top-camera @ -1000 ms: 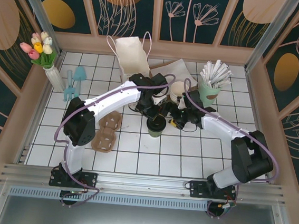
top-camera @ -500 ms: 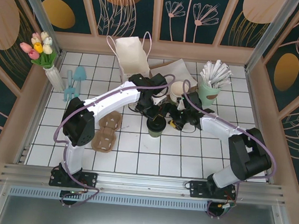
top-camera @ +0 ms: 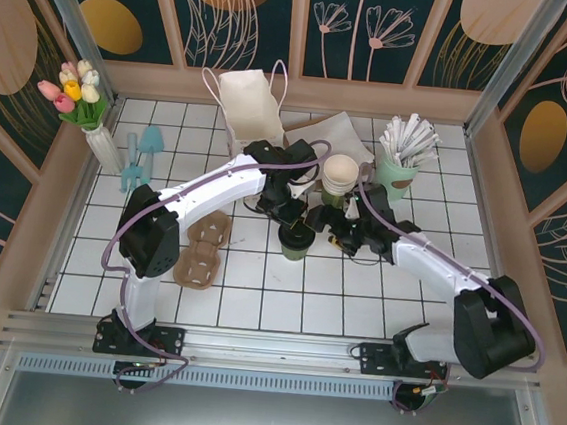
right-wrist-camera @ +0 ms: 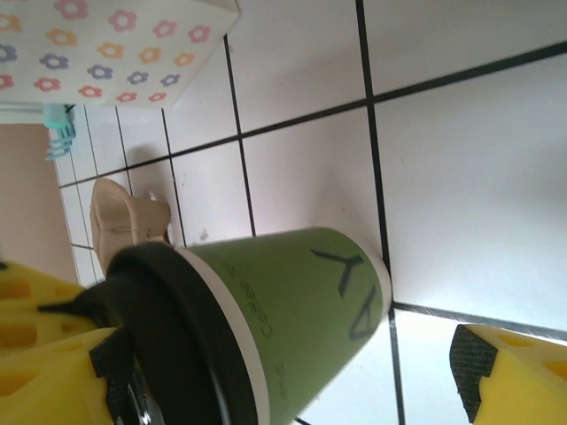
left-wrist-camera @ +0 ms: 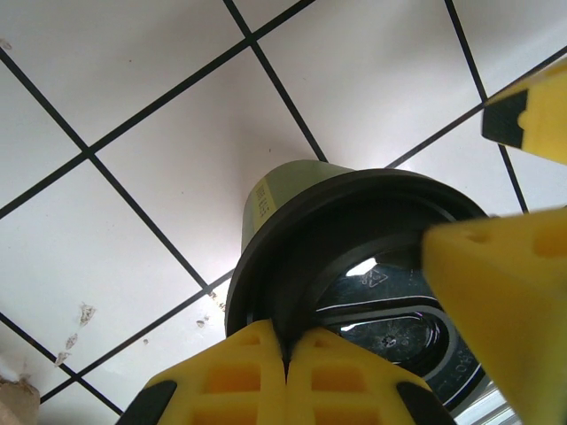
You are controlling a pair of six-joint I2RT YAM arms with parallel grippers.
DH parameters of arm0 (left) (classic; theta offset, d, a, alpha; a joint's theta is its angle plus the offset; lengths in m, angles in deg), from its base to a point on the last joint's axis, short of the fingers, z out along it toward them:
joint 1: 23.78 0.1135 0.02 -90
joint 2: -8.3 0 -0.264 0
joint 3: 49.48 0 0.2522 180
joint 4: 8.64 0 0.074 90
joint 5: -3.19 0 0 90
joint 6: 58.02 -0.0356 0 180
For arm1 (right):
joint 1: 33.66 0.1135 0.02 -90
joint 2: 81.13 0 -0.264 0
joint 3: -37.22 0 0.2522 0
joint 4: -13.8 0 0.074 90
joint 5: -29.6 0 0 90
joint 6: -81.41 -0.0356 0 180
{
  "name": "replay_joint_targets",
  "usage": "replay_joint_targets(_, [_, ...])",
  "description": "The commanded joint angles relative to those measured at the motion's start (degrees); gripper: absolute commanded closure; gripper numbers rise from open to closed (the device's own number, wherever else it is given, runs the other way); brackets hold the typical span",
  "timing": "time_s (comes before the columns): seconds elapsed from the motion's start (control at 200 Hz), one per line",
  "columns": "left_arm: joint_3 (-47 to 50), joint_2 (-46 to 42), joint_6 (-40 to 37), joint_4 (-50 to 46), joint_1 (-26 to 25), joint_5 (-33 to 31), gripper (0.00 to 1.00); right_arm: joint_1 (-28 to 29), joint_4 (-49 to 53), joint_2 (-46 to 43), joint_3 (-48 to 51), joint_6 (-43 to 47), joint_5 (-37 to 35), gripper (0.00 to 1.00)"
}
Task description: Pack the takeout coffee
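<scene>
One tool is backing off: the right tool (top-camera: 345, 235), jaws apart, is drawing clear of the coffee (top-camera: 296, 240) standing near the middle of the worktop (top-camera: 257, 280), leaving the left tool (left-wrist-camera: 285, 359) clamped on its lid rim and likely to let go of it where it stands.

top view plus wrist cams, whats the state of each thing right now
takeout coffee: upright, lid on
left fingers: shut on the lid's rim
right fingers: open, beside the cup
paper bag: standing upright
cup stack: upright, no lids
</scene>
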Motion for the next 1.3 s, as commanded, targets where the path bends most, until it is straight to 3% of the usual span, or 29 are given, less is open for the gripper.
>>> replay_joint_targets(0.0, [1.0, 0.3, 1.4, 0.5, -0.4, -0.8, 1.0, -0.2, 5.8, -2.9, 2.6, 3.0, -1.3, 0.07])
replay_joint_targets(0.155, [1.1, 0.2, 1.9, 0.8, -0.4, -0.4, 1.0, -0.2, 5.5, -5.0, 4.1, 3.0, 0.2, 0.07])
replay_joint_targets(0.39, [1.5, 0.1, 2.1, 1.2, -0.4, -0.1, 1.0, -0.1, 7.0, -4.1, 5.4, 1.8, -3.3, 0.07])
replay_joint_targets(0.601, [10.8, -0.4, 3.8, 6.3, -0.4, 3.0, 1.0, 0.3, 9.7, -1.2, 8.6, 1.8, -5.5, 0.08])
replay_joint_targets(0.771, [13.7, -0.2, 3.8, 6.5, -0.4, 1.2, 1.0, 0.1, 10.6, 0.5, 11.1, 1.9, -6.1, 0.08])
replay_joint_targets(1.081, [3.6, 0.3, 6.5, 3.3, -0.4, 1.1, 1.0, 0.1, 0.5, -6.1, 2.9, 0.0, 3.3, 0.08])
replay_joint_targets(1.291, [1.1, 0.5, 9.2, 2.2, -0.4, 0.4, 0.95, 0.5, -4.2, -4.2, 2.5, -0.5, 6.9, 0.11])
